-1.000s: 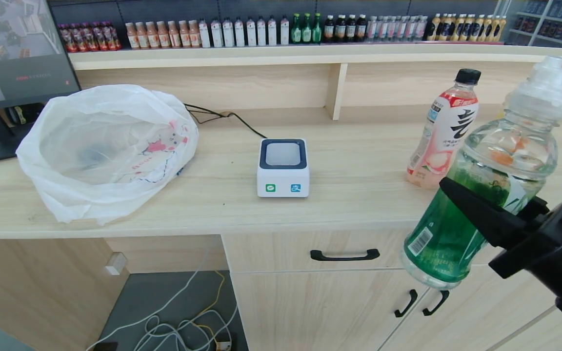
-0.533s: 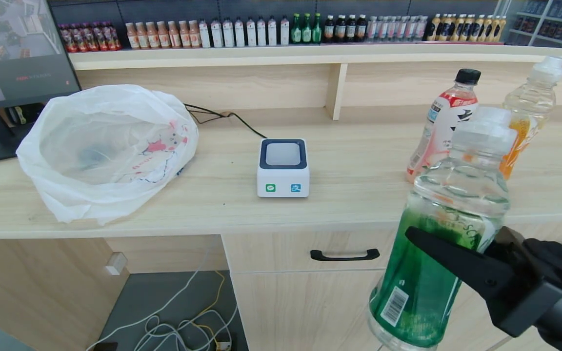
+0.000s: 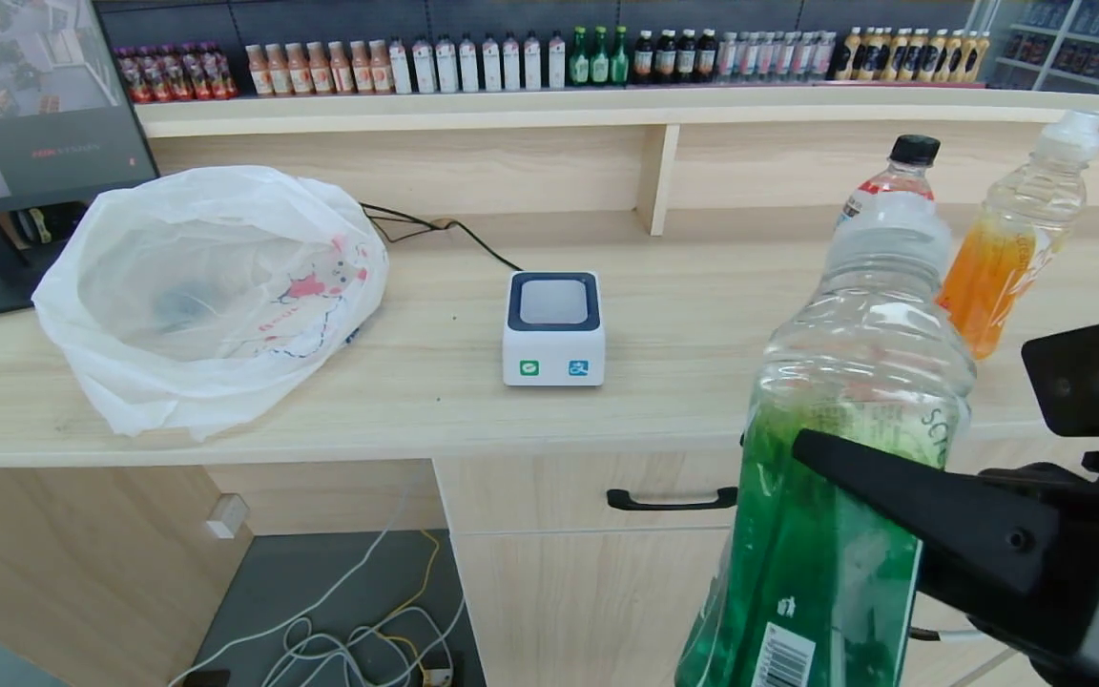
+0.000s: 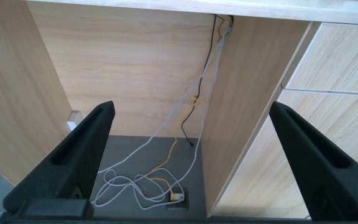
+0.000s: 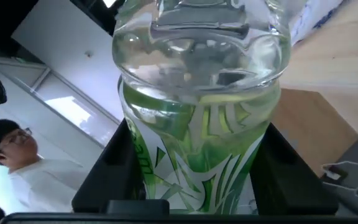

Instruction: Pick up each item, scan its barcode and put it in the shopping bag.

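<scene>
My right gripper [image 3: 855,496] is shut on a clear bottle with a green label [image 3: 836,515], held upright in front of the counter's edge at the right, barcode low on its side. In the right wrist view the green bottle [image 5: 201,112] sits between the two fingers. The white barcode scanner [image 3: 552,327] stands mid-counter, left of the bottle. The white shopping bag [image 3: 211,286] lies open at the counter's left. A pink drink bottle [image 3: 902,167] and an orange drink bottle [image 3: 1017,239] stand on the counter behind the held one. My left gripper [image 4: 191,162] hangs open below the counter, holding nothing.
A black cable [image 3: 445,234] runs from the scanner toward the bag. A monitor [image 3: 25,114] stands at the far left. A raised shelf [image 3: 607,105] with several bottles backs the counter. Drawers with black handles [image 3: 672,499] lie below, and loose cables [image 3: 340,639] on the floor.
My right gripper has carried the green bottle left and closer to the camera, turning it upright. The orange bottle behind it has come into sight. The left arm has not visibly moved.
</scene>
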